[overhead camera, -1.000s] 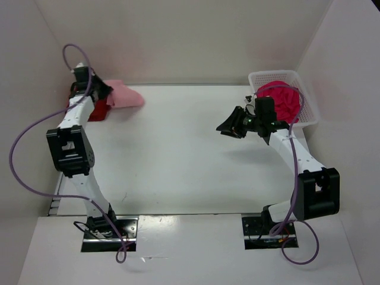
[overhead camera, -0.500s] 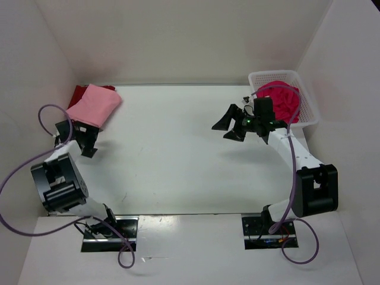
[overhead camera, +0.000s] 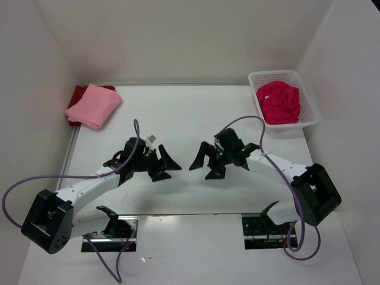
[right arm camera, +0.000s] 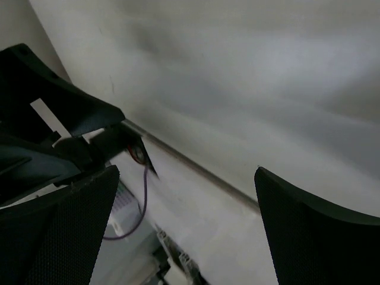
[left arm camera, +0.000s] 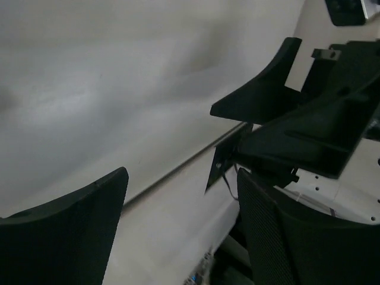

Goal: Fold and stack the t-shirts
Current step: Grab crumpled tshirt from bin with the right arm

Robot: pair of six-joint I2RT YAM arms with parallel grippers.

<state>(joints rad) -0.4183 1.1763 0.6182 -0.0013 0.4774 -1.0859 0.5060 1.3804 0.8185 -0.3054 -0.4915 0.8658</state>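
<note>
magenta shirt crumpled inside basket: likely soft, light, limp; best pinch raised fold. left gripper, right gripper: wide, empty, well apart from basket.

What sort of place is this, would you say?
Probably a robot lab cell: white walls around a table, left arm and right arm bolted to it, shirt in a basket.

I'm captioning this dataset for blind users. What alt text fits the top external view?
Over a table, a robot's left gripper and right gripper hang open, empty, facing each other. A light pink shirt lies on a dark red shirt far left; a magenta shirt sits in a basket far right.
</note>
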